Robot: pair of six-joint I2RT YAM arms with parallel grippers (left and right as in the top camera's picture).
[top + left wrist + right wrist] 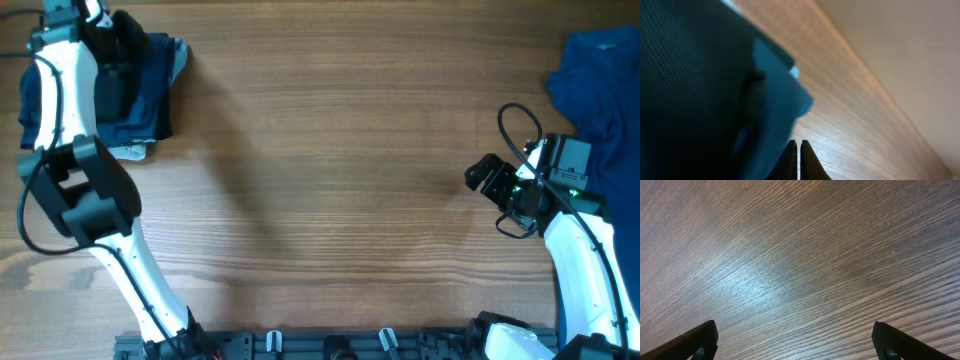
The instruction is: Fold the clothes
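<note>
Overhead view: clothes (pixel 155 100) lie as a folded dark stack at the far-left corner of the wooden table (pixel 330 150), partly under the wrist of the left arm, which reaches over them from the near edge. A pale scrap of cloth shows at the stack's near edge and another at its far right corner. Whether the topmost layer is the black shirt or one of the dark blue pieces, I cannot tell from above; the arm covers it. Left wrist view: left gripper (pixel 798 150) has its two fingers pressed together, tips touching, nothing visible between them. They sit just beside a fold of dark, fine-meshed fabric that fills the left half of that view, over bare wood that runs to the table's edge. A royal blue garment (pixel 600 80) lies crumpled at the far-right corner. Right gripper (pixel 482 177) hovers near that garment but apart from it, pointing toward the table's middle. Right wrist view: its fingers (pixel 700 340) are spread wide and empty, only wood grain between them.
</note>
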